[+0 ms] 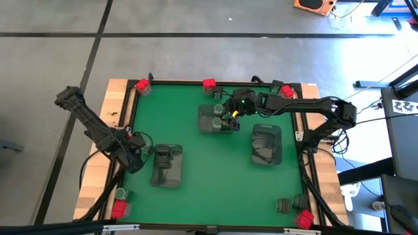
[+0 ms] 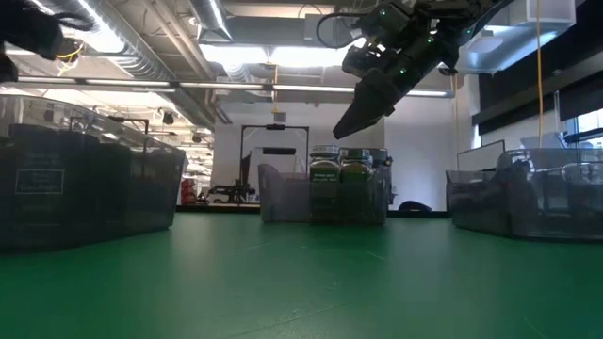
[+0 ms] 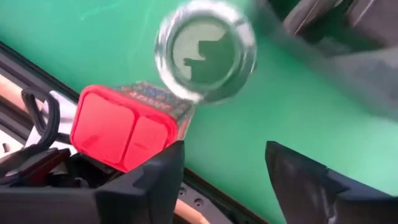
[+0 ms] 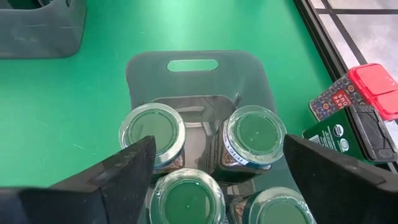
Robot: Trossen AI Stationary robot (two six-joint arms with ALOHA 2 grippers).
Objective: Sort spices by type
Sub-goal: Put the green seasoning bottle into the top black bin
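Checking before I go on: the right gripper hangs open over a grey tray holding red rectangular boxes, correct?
Not quite. The right gripper hangs open over the grey tray, but the tray holds round grey-green jars, not red boxes; the right wrist view shows this.

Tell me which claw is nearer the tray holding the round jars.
Right. The right claw hangs open directly over the tray of round jars near the table's far edge. The left claw sits far off at the table's left edge.

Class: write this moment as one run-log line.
right end effector: open over jars tray | left end effector: open near red box, round jar
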